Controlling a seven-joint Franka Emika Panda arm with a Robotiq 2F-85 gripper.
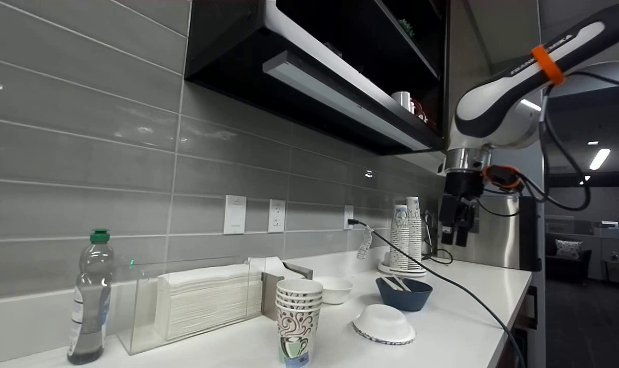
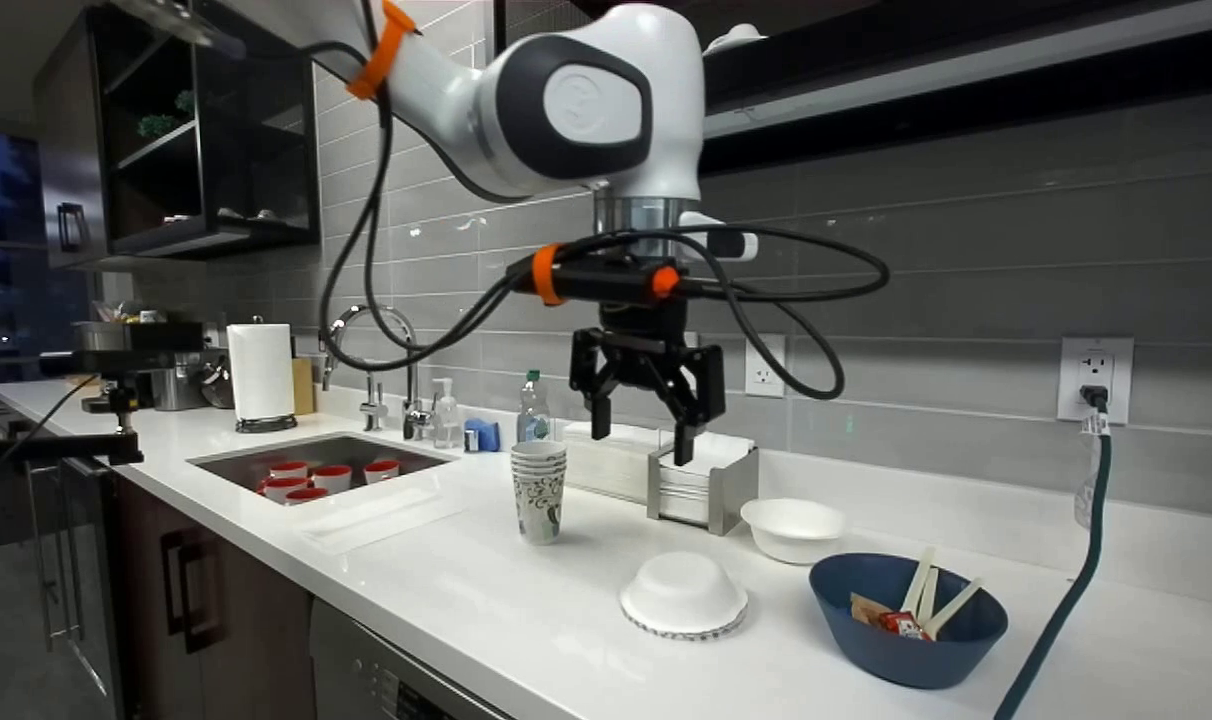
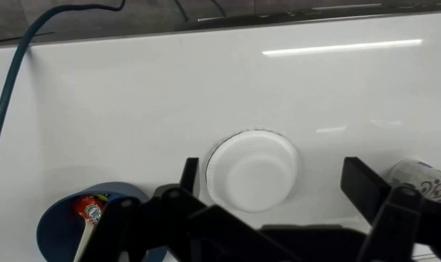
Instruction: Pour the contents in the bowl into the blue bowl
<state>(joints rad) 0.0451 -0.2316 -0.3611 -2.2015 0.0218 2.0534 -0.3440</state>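
Black gripper [image 2: 642,443], jaws wide apart, grasping nothing. Below its level, the round cream-white bowl [image 2: 792,544] shows no contents, though its floor is hidden; lower and to one side, the dark blue round bowl [image 2: 894,657] holds pale sticks [image 2: 953,607] and a red packet [image 2: 904,625]; the pour has yet to begin, with the grab still ahead.

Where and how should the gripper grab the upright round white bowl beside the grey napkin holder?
Probably the rim opposite the napkin holder, pinched from above by the gripper: the bowl stands open side up, flaring upward, with the holder close by.
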